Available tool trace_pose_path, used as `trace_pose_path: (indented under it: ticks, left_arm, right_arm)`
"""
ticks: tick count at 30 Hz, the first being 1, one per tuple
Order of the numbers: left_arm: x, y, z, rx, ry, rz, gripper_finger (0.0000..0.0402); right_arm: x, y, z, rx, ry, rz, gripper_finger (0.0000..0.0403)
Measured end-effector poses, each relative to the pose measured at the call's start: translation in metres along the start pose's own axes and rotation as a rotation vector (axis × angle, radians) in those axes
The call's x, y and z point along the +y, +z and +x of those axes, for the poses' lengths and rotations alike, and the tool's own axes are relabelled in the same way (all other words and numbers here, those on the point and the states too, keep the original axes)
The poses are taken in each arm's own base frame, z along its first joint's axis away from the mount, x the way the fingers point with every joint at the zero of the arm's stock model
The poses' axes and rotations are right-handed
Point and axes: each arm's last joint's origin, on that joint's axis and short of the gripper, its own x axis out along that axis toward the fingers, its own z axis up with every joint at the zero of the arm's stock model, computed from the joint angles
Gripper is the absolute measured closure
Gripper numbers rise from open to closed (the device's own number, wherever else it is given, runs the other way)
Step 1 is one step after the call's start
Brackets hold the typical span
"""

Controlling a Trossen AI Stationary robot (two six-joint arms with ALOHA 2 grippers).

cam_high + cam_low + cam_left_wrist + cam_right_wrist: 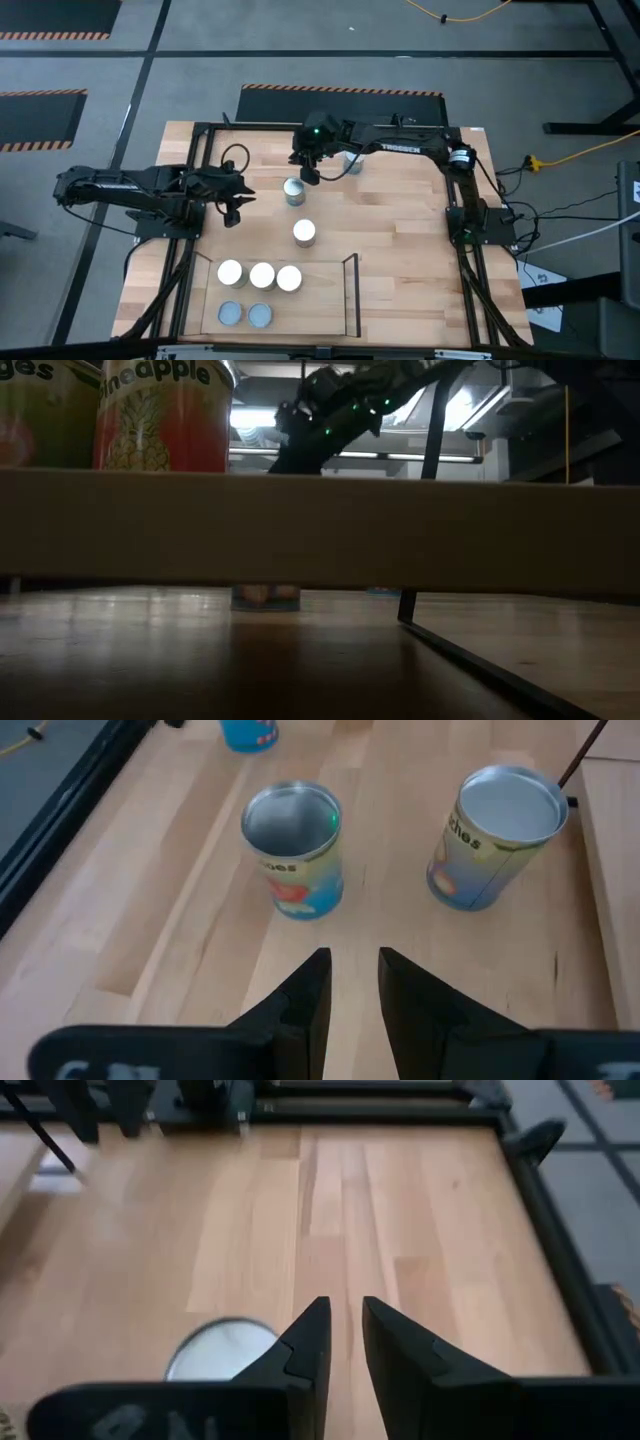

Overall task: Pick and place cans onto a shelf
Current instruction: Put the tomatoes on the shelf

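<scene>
Five cans stand on the shelf [320,300] at the table's near left, three white-topped [262,275] and two grey-topped [245,315]. Three more cans stand upright on the table: a grey-topped one [295,190] [293,860], a white-topped one [304,232] [497,835] and a blue-labelled one [352,160] [248,732]. My left gripper [238,206] [353,970] hovers left of the two middle cans, its fingers a little apart with nothing between them. My right gripper [310,174] [345,1315] hangs just beyond the grey-topped can [220,1352], fingers a little apart and holding nothing.
Black frame rails [195,180] run along the table's left, right and far edges. The shelf's thin black end rail [352,290] stands up at its right end. Bare wood lies to the table's right [400,240]. In the low view the shelf board [320,525] blocks most of the scene.
</scene>
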Motion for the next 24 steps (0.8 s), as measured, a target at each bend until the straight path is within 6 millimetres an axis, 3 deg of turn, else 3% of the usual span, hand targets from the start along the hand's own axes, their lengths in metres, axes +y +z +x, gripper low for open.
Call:
trace_pose_path:
  ticks: [10, 24]
  left_arm:
    - [0.0, 0.0, 0.001, -0.007, 0.0, -0.001, 0.0323]
    - [0.0, 0.0, 0.001, -0.009, -0.001, -0.002, 0.0323]
  right_arm:
    - [0.0, -0.021, 0.027, 0.057, 0.097, 0.046, 0.0336]
    - [0.003, -0.028, 0.035, 0.067, 0.192, 0.058, 0.0336]
